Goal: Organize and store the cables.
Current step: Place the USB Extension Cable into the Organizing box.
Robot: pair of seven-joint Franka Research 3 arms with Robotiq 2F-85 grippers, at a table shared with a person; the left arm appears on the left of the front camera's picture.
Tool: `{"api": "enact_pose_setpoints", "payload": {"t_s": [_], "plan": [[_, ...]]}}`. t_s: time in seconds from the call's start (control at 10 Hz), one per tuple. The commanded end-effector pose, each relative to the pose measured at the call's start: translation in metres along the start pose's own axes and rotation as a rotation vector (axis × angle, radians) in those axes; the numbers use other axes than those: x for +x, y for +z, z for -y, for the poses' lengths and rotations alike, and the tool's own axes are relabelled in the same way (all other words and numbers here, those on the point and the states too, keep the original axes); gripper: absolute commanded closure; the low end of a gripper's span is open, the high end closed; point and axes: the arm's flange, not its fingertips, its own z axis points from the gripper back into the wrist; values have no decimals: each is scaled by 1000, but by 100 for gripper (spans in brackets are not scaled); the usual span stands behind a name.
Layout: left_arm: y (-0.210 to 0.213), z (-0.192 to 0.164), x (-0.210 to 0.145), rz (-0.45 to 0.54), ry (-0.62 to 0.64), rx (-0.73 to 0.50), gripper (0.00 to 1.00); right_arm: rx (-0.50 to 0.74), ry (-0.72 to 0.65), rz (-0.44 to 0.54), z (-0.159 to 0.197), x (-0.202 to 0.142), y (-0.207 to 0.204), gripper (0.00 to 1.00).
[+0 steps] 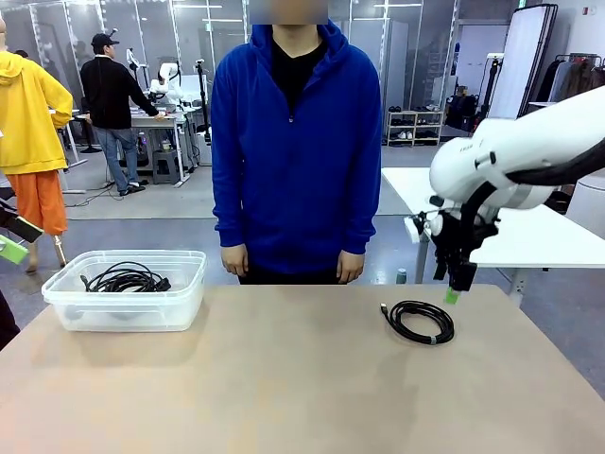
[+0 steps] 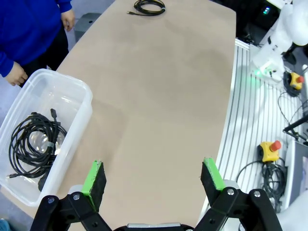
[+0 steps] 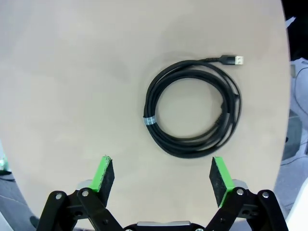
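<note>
Right gripper (image 3: pixel 162 179) hangs wide open just above the coiled cable (image 3: pixel 192 107) on the table (image 3: pixel 72 96), while other cables (image 2: pixel 33 144) lie tangled, partly blurred, inside the clear bin (image 2: pixel 77 125).

Bare table (image 1: pixel 284 369) between bin (image 1: pixel 128 288) (left) and coil (image 1: pixel 421 322)

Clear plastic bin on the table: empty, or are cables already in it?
Not empty. The bin holds a tangle of black cables; one coiled cable lies outside on the table.
</note>
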Motion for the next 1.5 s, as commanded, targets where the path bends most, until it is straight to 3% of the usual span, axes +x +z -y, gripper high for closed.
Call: {"api": "enact_pose_setpoints", "payload": {"t_s": [0.0, 0.4, 1.0, 1.1, 1.4], "plan": [[1, 1, 0, -9, -3, 6, 0, -54, -49, -32, -12, 4, -41, 0], [1, 1, 0, -9, -3, 6, 0, -2, -51, -35, -16, 3, -81, 0], [1, 1, 0, -9, -3, 6, 0, 11, -69, -30, -21, -2, -100, 0], [1, 1, 0, -9, -3, 6, 0, 10, -68, -41, -19, -2, -101, 3], [1, 1, 0, -9, -3, 6, 0, 19, -74, -47, -15, -4, -103, 36]]}}
